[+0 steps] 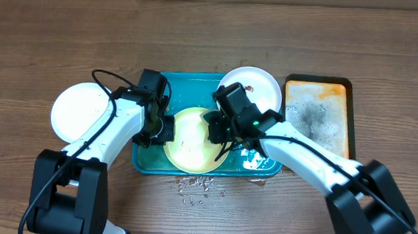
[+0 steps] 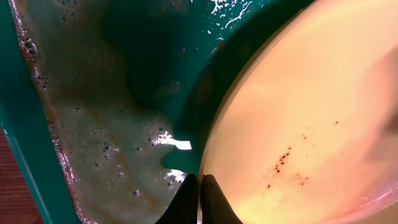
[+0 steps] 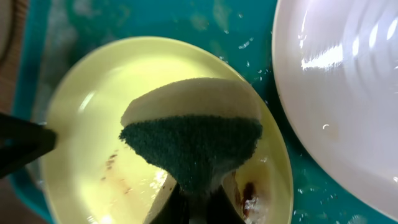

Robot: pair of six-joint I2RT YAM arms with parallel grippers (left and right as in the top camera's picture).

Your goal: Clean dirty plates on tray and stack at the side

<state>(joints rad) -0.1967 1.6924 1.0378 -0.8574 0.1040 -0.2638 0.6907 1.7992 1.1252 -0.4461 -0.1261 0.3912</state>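
The pale yellow-green plate point(image 1: 193, 139) lies in the teal tray point(image 1: 189, 79), with brown smears on it point(image 3: 112, 163). My left gripper point(image 1: 162, 131) is shut on its left rim point(image 2: 200, 186). My right gripper point(image 1: 219, 129) is shut on a sponge point(image 3: 193, 134), yellow on top with a dark green scouring face, held over the plate's right part. A white plate point(image 1: 251, 88) leans on the tray's far right corner; it also shows in the right wrist view point(image 3: 342, 93). Another white plate point(image 1: 82, 111) lies on the table left of the tray.
Foamy water lies in the tray point(image 2: 106, 143). A smaller black tray with grey foam point(image 1: 317, 116) stands right of the teal tray. Water drops point(image 1: 200, 186) lie on the wooden table in front of the tray.
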